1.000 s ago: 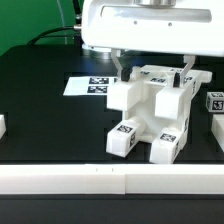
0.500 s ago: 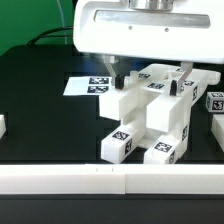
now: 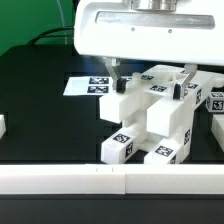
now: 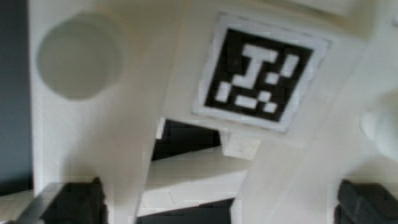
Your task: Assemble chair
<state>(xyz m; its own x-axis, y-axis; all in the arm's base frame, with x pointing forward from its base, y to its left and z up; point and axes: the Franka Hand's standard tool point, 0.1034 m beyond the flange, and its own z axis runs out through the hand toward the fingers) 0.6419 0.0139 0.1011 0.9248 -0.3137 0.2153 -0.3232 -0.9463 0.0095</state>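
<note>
The chair (image 3: 148, 112), a blocky white assembly of seat block, bars and legs with black-and-white tags, lies tipped on the black table with two tagged leg ends toward the front. My gripper (image 3: 152, 78) hangs right over it, open wide, one finger over each side of the chair's upper part. In the wrist view the chair (image 4: 125, 110) fills the picture, with a tag (image 4: 263, 75) on it. Both dark fingertips (image 4: 71, 203) sit on or just over the tops of its two upper bars. Whether they press on it I cannot tell.
The marker board (image 3: 85, 86) lies flat behind the chair, toward the exterior view's left. Loose white tagged pieces (image 3: 214, 100) sit at the exterior view's right edge, and another white piece (image 3: 3, 127) at the left edge. A white barrier (image 3: 110, 178) runs along the table's front.
The gripper came nearer to the front. The chair under its fingers shifted with it toward the front barrier and turned slightly. The jaws stayed equally wide.
</note>
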